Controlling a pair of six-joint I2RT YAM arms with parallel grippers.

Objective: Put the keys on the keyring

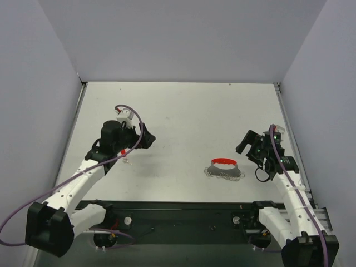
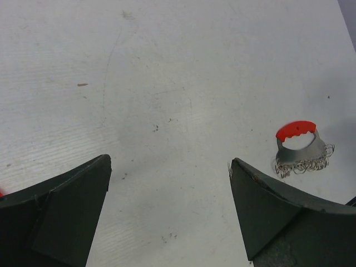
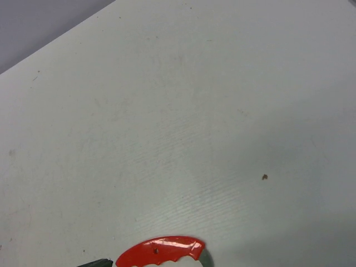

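Red-topped, the keyring is laid on the white bench. The left jaws and the right jaws are held spread, apart from it.

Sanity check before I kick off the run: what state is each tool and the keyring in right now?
left tool: open, nothing between the fingers, over bare table.
right tool: open, holding nothing, clear of the keyring.
keyring: lying loose on the table, its small metal rings along the grey edge opposite the red grip, not gripped, nothing visibly threaded on it.
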